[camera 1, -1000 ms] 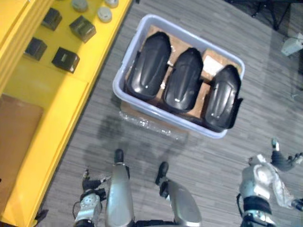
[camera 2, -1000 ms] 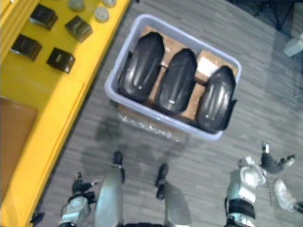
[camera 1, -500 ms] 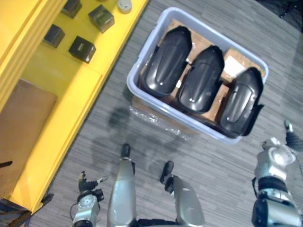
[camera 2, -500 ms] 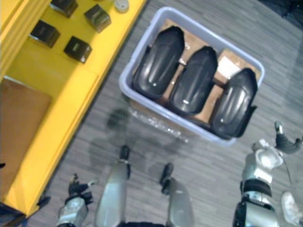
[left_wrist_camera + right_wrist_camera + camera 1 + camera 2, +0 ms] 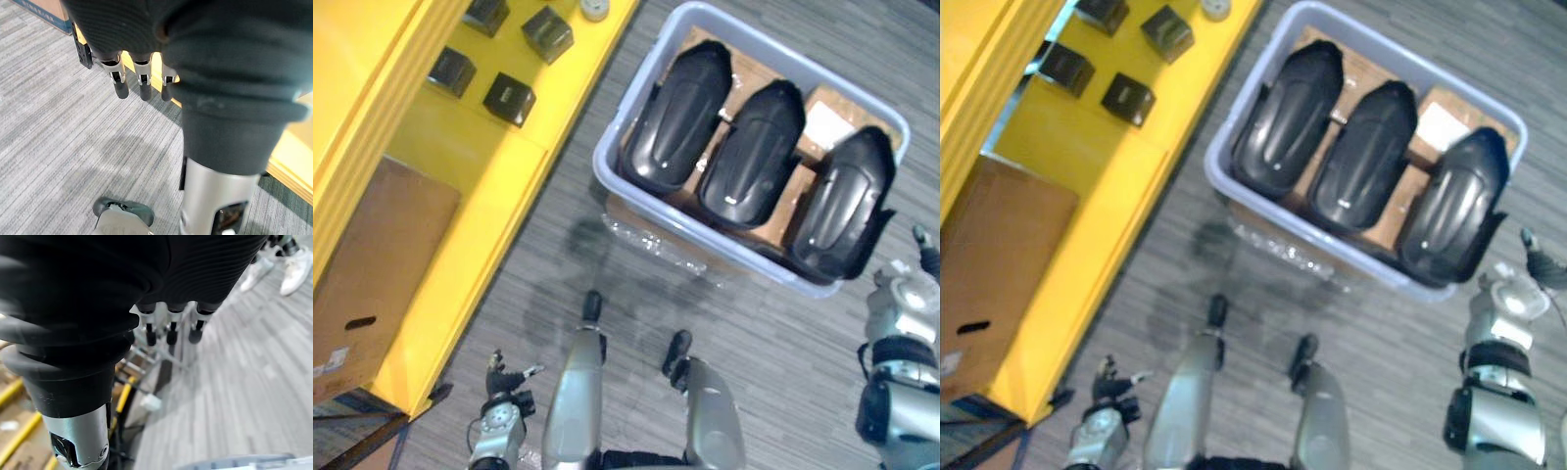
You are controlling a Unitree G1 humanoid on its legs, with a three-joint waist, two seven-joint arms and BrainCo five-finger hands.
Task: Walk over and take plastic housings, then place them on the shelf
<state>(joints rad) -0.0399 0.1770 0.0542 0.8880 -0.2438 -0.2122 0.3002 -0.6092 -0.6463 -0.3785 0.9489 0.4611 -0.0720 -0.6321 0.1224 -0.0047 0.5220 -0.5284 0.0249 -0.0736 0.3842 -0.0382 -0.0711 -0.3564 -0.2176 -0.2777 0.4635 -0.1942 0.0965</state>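
I see the yellow shelf (image 5: 460, 186) along my left and the pale tote (image 5: 656, 209) on the floor beside it, three black plastic housings (image 5: 749, 157) lying side by side inside. My left hand (image 5: 142, 73) and right hand (image 5: 170, 316) hang empty, fingers relaxed.

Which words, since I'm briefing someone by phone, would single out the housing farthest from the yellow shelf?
Find the pale blue-grey bin on the grey floor beside the yellow shelf; three black housings lie side by side in it. Take the end housing farthest from the shelf: unlike the other two, its flared edge juts over the bin's rim.
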